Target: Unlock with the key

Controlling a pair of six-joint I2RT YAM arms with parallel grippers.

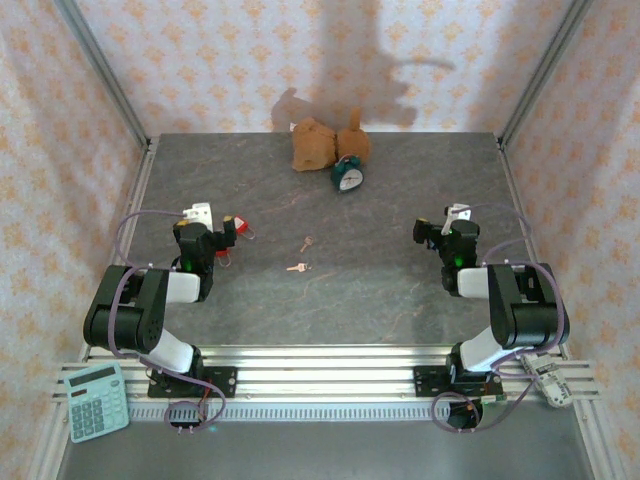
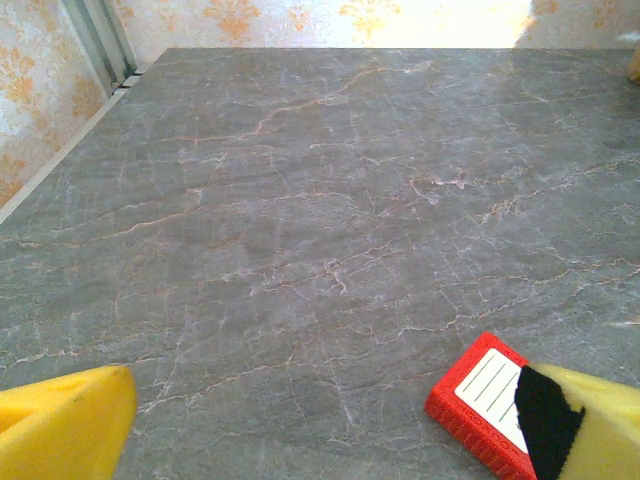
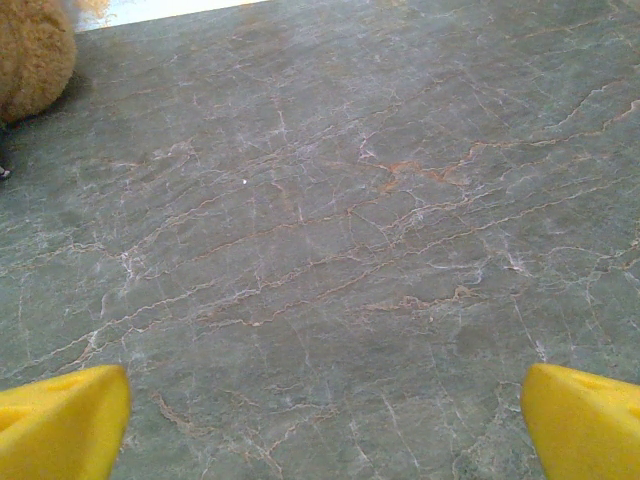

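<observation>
Grey marbled table (image 1: 380,300), papered walls (image 1: 300,50). The left gripper (image 1: 203,218) stands wide open, the red lock (image 1: 234,227) just beside its right finger; the left wrist view adds a white lined label (image 2: 490,385). From above, two small keys (image 1: 297,267) lie between the grippers. The right gripper (image 1: 452,218) gapes empty, with a plush toy (image 3: 35,55) far ahead on its left.

- The red lock (image 2: 478,402) is running off the bottom edge of the left wrist view, and one of the left fingers (image 2: 600,425) is covering its near corner.
- The left fingers and the right fingers (image 3: 60,420) are being cut by the bottom edges of their wrist views.
- The brown plush toy (image 3: 30,50) is being cropped at the right wrist view's top-left corner.
- The keys (image 1: 295,267) are lying too small in the top view for their teeth to be made out.
</observation>
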